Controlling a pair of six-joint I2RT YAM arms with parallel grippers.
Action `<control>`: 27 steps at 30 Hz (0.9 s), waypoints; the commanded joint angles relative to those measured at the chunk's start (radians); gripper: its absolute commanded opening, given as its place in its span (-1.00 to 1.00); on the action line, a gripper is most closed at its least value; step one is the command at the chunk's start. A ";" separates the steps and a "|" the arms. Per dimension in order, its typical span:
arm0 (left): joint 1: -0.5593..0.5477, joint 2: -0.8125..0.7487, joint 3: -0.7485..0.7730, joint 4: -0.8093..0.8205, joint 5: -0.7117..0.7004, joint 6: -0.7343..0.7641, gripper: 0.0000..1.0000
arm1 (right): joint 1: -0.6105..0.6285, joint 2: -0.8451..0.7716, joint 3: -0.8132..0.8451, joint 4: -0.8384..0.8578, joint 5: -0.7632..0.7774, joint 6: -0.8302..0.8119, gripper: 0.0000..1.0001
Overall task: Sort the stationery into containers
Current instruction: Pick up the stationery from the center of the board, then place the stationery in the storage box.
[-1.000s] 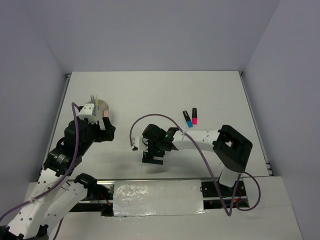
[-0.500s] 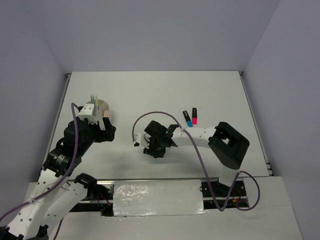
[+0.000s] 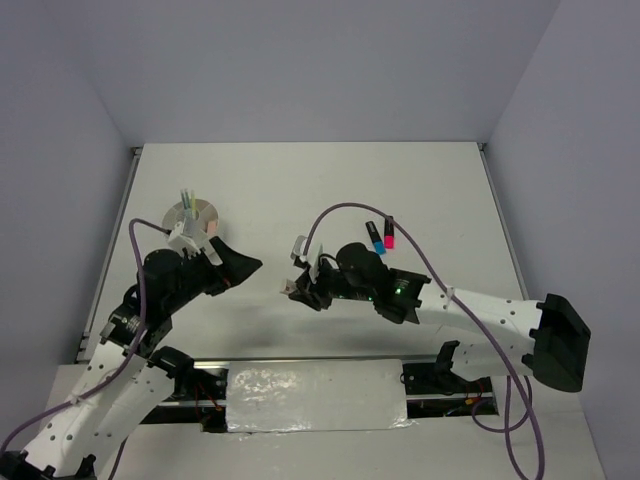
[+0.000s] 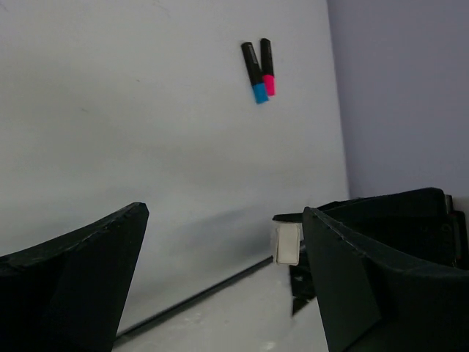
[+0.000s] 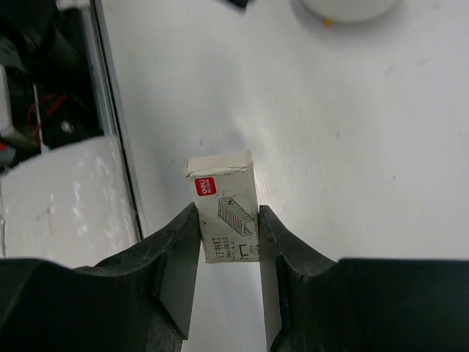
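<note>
My right gripper [image 5: 228,214] is shut on a small white box of staples [image 5: 220,176], held upright above the table; in the top view that gripper [image 3: 298,288] hangs near the table's middle front. My left gripper [image 3: 245,268] points right toward it, jaws wide open and empty. From the left wrist the box [image 4: 287,243] shows just ahead of my left gripper [image 4: 223,220]. The round white tub [image 3: 190,215] at the left holds upright pens. A blue highlighter [image 3: 373,237] and a pink highlighter [image 3: 388,233] lie side by side on the table, and both, the blue highlighter [image 4: 254,64] and the pink highlighter [image 4: 267,67], show far off in the left wrist view.
The table's near edge with its metal rail and taped plate [image 3: 315,390] runs just in front of the right gripper. Grey walls [image 3: 300,70] close the table at the back and sides. A purple cable [image 3: 350,215] loops above the right arm.
The right gripper closed on the staples box, and its arm rose with it. The left gripper swung away from the tub to face right.
</note>
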 commanded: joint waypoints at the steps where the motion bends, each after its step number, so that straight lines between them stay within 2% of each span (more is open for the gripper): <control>1: -0.017 -0.071 -0.026 0.182 0.081 -0.254 0.99 | 0.079 -0.039 0.012 0.134 0.174 0.104 -0.71; 7: -0.031 -0.049 0.006 0.144 0.089 -0.282 0.98 | 0.119 -0.056 0.042 0.154 0.219 0.150 -0.72; 14: -0.075 -0.006 -0.032 0.182 0.099 -0.277 0.82 | 0.136 0.034 0.185 0.079 0.302 0.142 -0.69; 20: -0.118 0.030 -0.052 0.208 0.077 -0.266 0.63 | 0.139 0.103 0.288 0.006 0.298 0.130 -0.68; 24: -0.123 0.037 -0.052 0.222 0.069 -0.254 0.23 | 0.142 0.132 0.312 -0.038 0.301 0.122 -0.68; 25: -0.124 0.042 -0.047 0.221 0.064 -0.245 -0.04 | 0.145 0.137 0.317 -0.043 0.304 0.119 -0.68; 27: -0.124 0.054 -0.035 0.208 0.058 -0.233 -0.24 | 0.146 0.140 0.317 -0.053 0.310 0.119 -0.67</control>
